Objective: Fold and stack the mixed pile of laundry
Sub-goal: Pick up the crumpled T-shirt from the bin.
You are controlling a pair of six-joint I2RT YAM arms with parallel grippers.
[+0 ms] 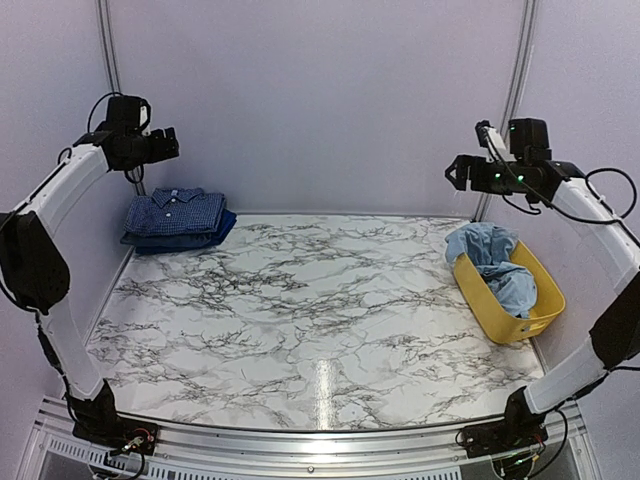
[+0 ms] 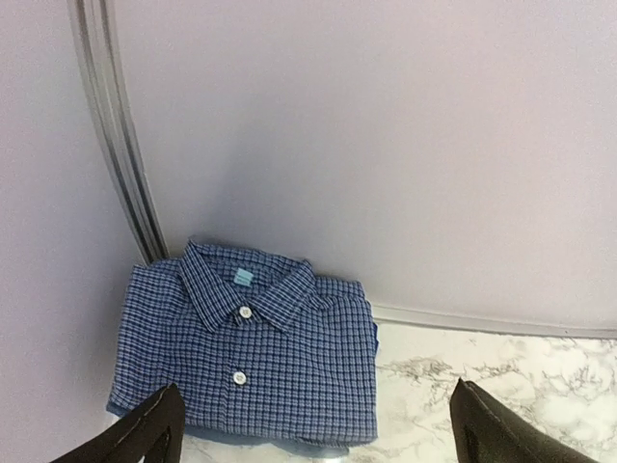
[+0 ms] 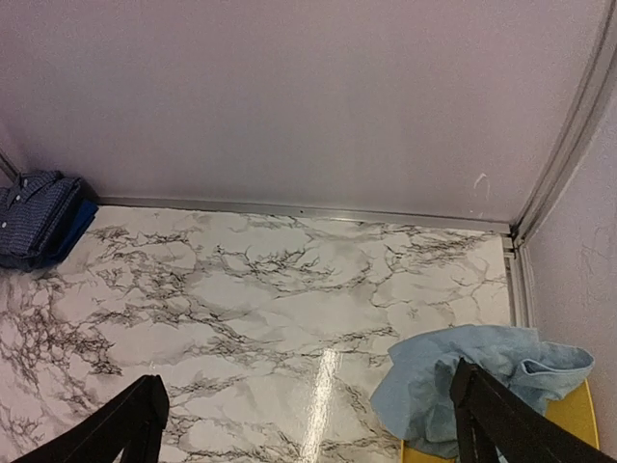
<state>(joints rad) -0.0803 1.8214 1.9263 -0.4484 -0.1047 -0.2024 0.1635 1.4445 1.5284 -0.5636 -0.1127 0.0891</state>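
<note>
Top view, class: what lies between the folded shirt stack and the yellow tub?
Nothing; only bare marble tabletop separates the stack and the tub, as the top view shows.

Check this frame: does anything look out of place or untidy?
Only the light-blue garment: it lies crumpled in the yellow tub, spilling over its far rim, unfolded. The checked shirt sits neatly folded on a dark-blue piece.

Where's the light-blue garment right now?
Top view, right side: the light-blue garment lies crumpled in the yellow tub, spilling over its far rim, opposite the folded stack.
</note>
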